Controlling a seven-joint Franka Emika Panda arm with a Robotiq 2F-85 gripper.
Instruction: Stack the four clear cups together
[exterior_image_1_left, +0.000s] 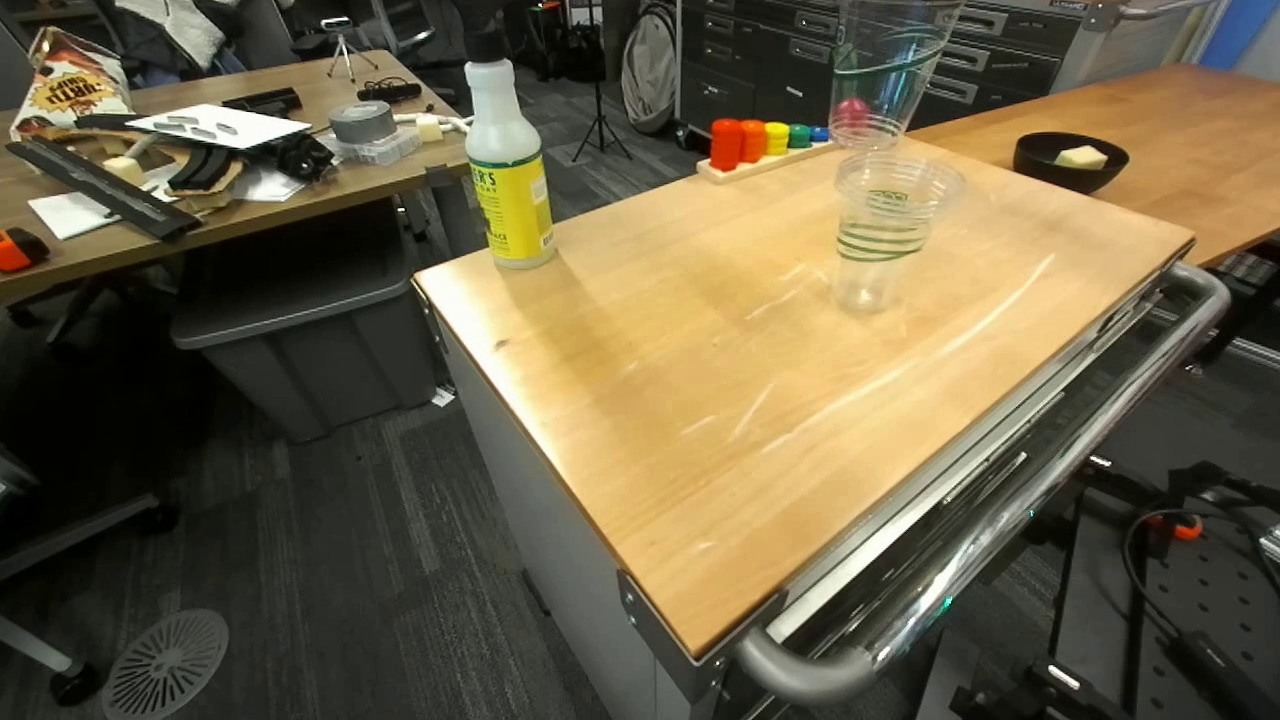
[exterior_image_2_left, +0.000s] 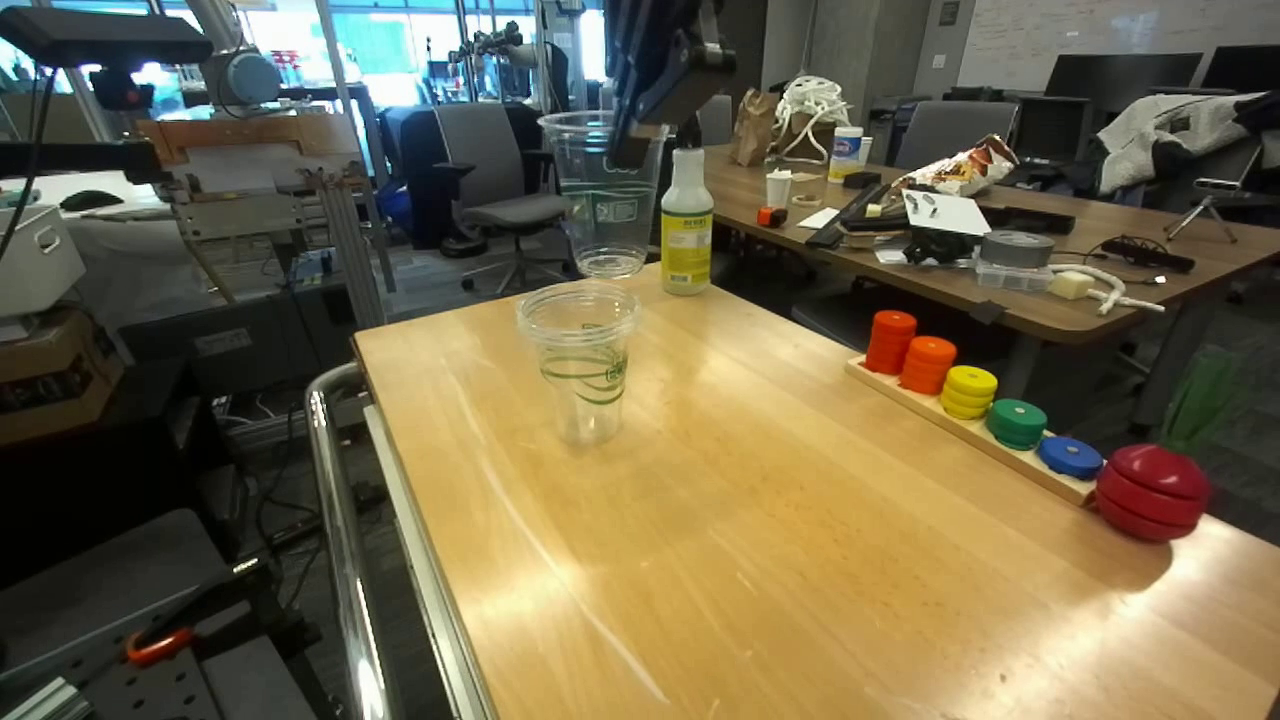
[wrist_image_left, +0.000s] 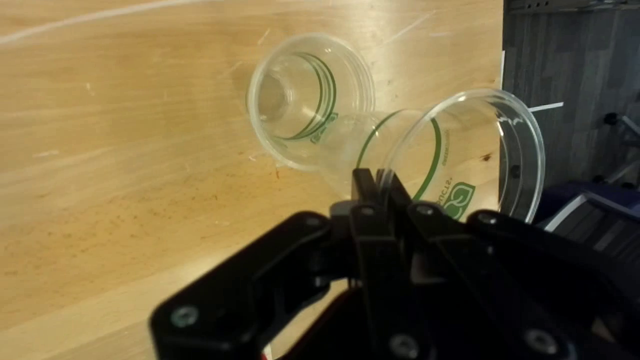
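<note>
My gripper (wrist_image_left: 378, 182) is shut on the rim wall of a clear cup (wrist_image_left: 465, 145). In an exterior view the gripper (exterior_image_2_left: 632, 150) holds this cup (exterior_image_2_left: 610, 215) nearly upright in the air. A nested stack of clear cups (exterior_image_2_left: 580, 375) stands upright on the table; several close rims show, but I cannot tell the count. In an exterior view the held cup (exterior_image_1_left: 890, 75) has its base just above the stack's (exterior_image_1_left: 880, 240) rim. In the wrist view the held cup's base overlaps the right side of the stack (wrist_image_left: 305, 100). Whether they touch I cannot tell.
The yellow-green bottle (exterior_image_2_left: 686, 235) stands at a table corner (exterior_image_1_left: 640, 370). A row of coloured rings on a wooden base (exterior_image_2_left: 960, 425) and a red ringed toy (exterior_image_2_left: 1152, 490) sit along an edge. A metal handle rail (exterior_image_1_left: 1010, 540) runs along one side.
</note>
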